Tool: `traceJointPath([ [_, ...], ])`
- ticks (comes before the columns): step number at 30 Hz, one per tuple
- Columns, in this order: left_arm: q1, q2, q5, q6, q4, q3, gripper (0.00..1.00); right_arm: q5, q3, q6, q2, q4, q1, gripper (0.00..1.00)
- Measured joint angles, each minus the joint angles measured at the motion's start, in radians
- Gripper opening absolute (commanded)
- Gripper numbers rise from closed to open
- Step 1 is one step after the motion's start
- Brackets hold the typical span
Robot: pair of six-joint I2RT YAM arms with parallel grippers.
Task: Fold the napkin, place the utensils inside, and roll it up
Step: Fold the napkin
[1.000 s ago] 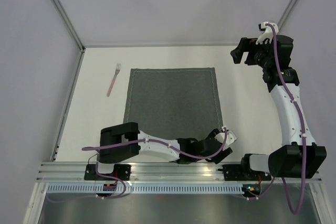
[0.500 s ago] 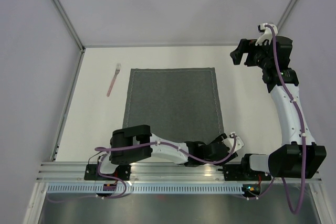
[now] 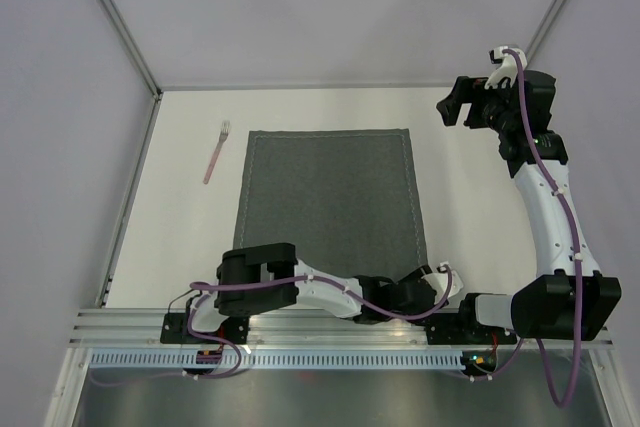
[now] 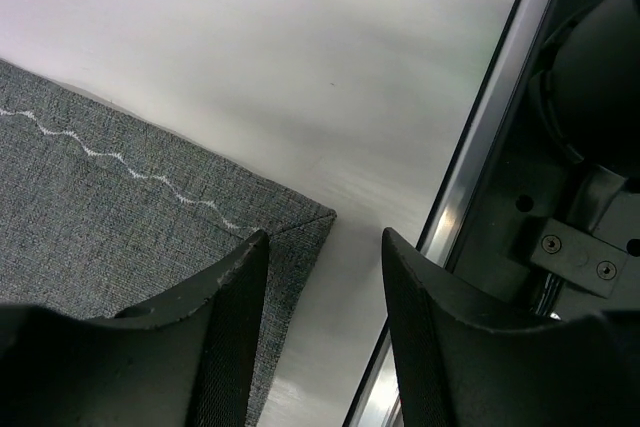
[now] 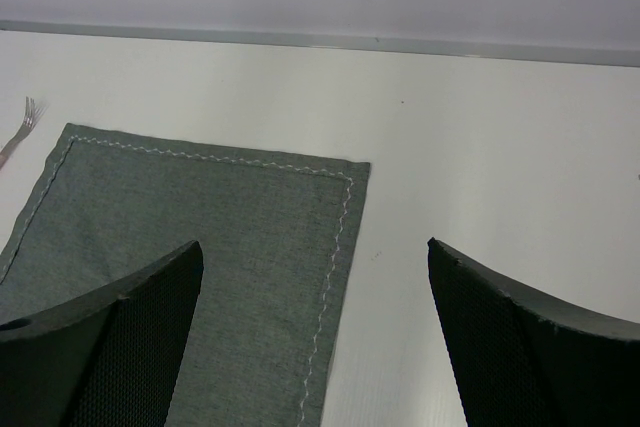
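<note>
The dark grey napkin (image 3: 328,197) lies flat on the white table, with a light stitched line along its edges. The fork (image 3: 215,152), with a pale pink handle, lies to the left of the napkin's far left corner. My left gripper (image 3: 443,277) is low at the napkin's near right corner. In the left wrist view it (image 4: 325,239) is open, with the napkin corner (image 4: 290,222) under and beside the left finger (image 4: 225,327). My right gripper (image 3: 452,105) is open and empty, raised beyond the far right corner. Its view shows the napkin (image 5: 200,237) and the fork tines (image 5: 28,115).
A metal rail (image 3: 330,322) runs along the near table edge, close to the left gripper, and shows in the left wrist view (image 4: 480,157). The right arm's black base (image 4: 590,97) sits just beyond it. Pale walls enclose the table on three sides.
My left arm has lowered its gripper at the napkin's near right corner. The right arm, napkin and fork have barely moved.
</note>
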Motion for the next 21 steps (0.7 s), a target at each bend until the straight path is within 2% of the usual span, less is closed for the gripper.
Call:
traceJointPath([
  [3, -0.002, 0.0, -0.003, 0.0, -0.003, 0.002, 0.52, -0.002, -0.001, 0.001, 0.0, 0.0, 0.0, 0.98],
  [6, -0.002, 0.001, -0.008, 0.0, -0.005, 0.002, 0.43, -0.003, -0.001, 0.002, 0.0, 0.0, 0.0, 0.98],
  [8, -0.002, 0.002, -0.015, 0.0, -0.008, 0.003, 0.41, -0.003, -0.001, 0.002, 0.0, 0.0, 0.0, 0.98],
  [14, -0.002, 0.018, -0.021, 0.001, -0.004, 0.02, 0.29, -0.003, -0.002, 0.002, 0.0, 0.0, 0.0, 0.98],
  [15, -0.002, 0.018, -0.022, 0.001, -0.005, 0.021, 0.24, -0.003, -0.002, 0.002, 0.0, 0.0, 0.0, 0.98],
  [21, -0.002, 0.021, -0.032, 0.003, -0.004, 0.022, 0.14, -0.007, -0.002, 0.002, 0.0, 0.0, 0.0, 0.98],
])
